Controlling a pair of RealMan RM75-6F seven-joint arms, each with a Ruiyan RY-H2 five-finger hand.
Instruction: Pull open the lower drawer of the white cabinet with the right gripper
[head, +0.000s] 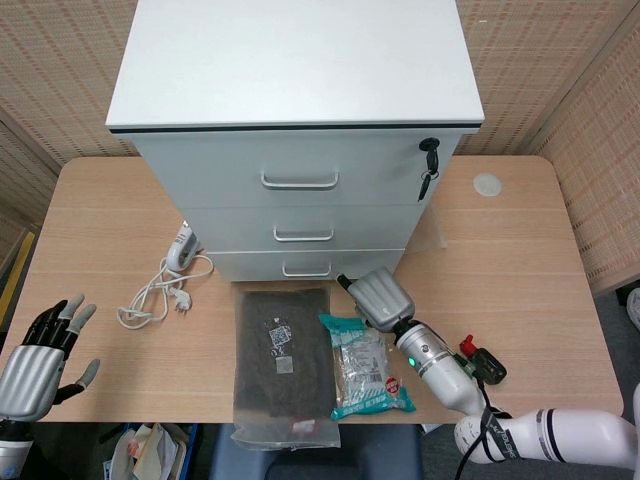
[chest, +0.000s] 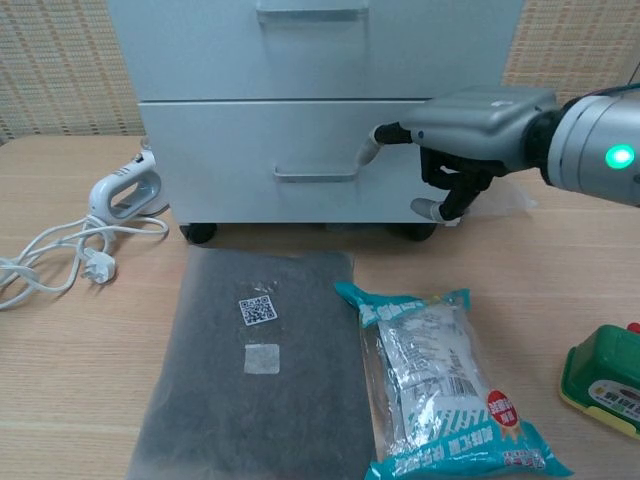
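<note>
Chest view shows my right robot hand (chest: 455, 135) empty, one finger extended beside the lower drawer's handle (chest: 315, 175), others curled; I judge it could slide past the thin handle without hooking it.

A white cabinet (head: 295, 130) stands on a pale wood-grain surface (head: 500, 250) against a woven beige wall. At six o'clock lie a dark grey pouch (head: 282, 365) and a teal-edged packet (head: 367, 365); a green box (chest: 605, 378) sits at four o'clock.
</note>
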